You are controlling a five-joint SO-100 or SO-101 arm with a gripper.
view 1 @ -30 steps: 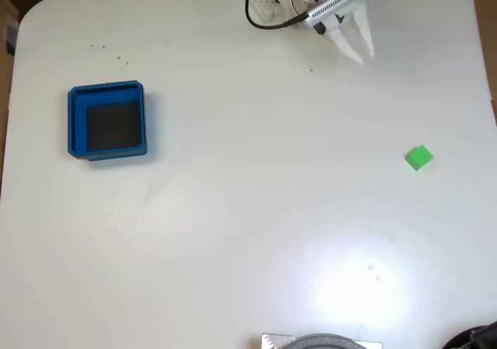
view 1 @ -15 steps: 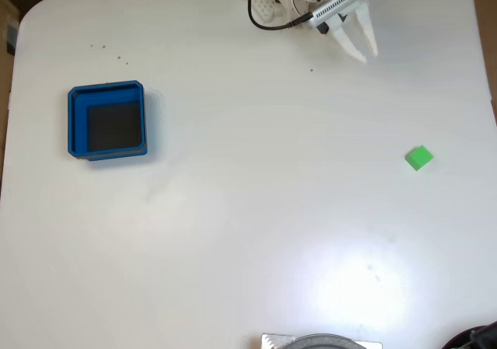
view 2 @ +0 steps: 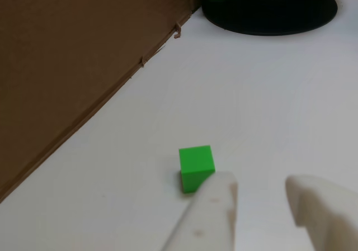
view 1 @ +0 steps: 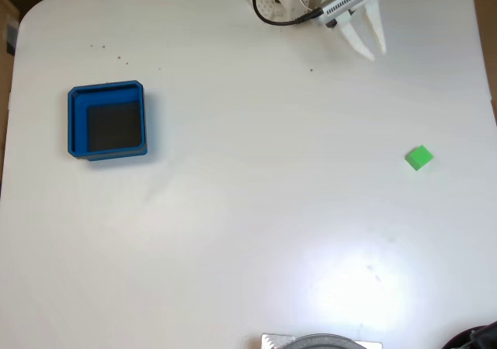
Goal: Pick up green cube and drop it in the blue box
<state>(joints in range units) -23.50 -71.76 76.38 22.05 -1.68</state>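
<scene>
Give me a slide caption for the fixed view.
Open gripper at the table's top edge, green cube lying free at right, blue box far left.

fixed view | square shallow blue tray with raised walls (view 1: 78, 123) on the white table (view 1: 248, 209) near its left edge | small green solid cube (view 1: 419, 158) near the right edge, well apart | white 2-finger gripper (view 1: 370, 47) at the top edge, behind the cube

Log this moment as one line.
phase: approach | gripper: open, empty | green cube: on table | blue box: empty
</scene>
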